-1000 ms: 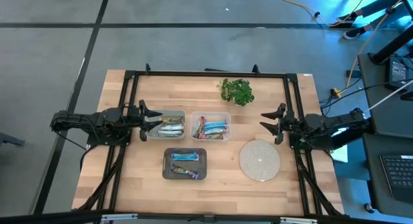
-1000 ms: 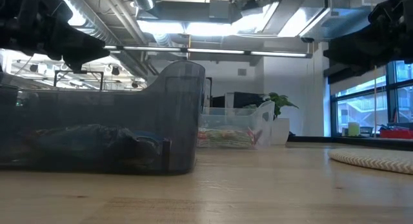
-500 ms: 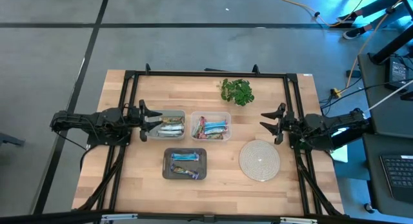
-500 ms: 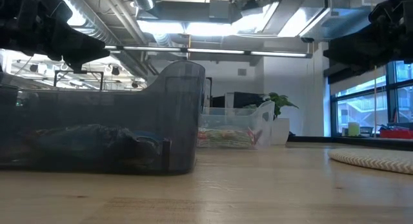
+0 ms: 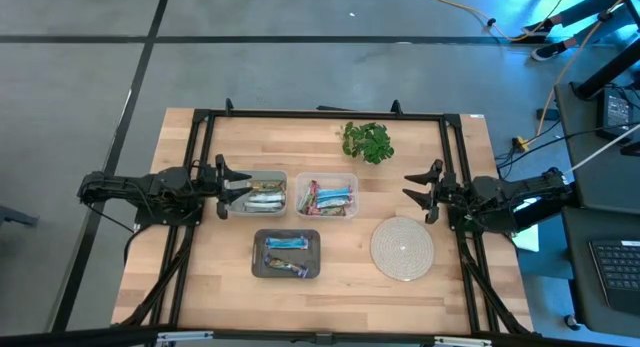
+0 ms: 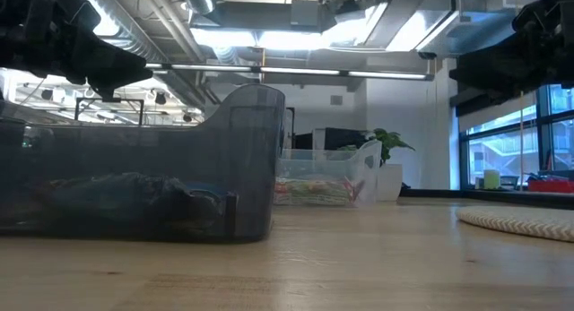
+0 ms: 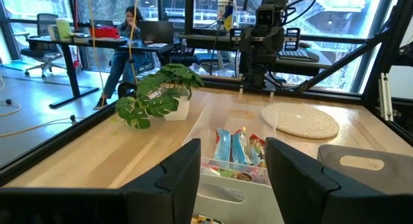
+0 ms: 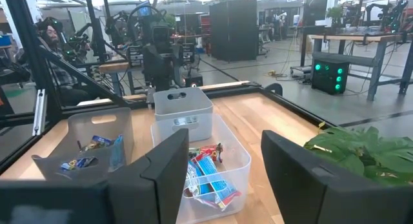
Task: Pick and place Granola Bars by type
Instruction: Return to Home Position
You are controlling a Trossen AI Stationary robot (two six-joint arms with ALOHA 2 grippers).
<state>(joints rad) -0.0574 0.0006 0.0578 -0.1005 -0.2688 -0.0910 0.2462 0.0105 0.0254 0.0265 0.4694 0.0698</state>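
The Granola Bars [image 5: 286,253] sit with different wrappers mixed together in three bins. Silver-yellow bars [image 5: 264,197] lie flat and piled lengthwise in the pale gray bin [image 5: 262,173] toward the table's left. Just beside it, the clear bin [image 5: 325,177] holds green-and-red and blue bars [image 5: 328,197] in a loose jumble, wrappers overlapping and showing flashes of blue in the wrist views. Nearer the front edge more blue bars [image 5: 287,249] rest flat on the floor of the dark bin [image 5: 258,255] — seen dimly through its smoky wall in the low view.
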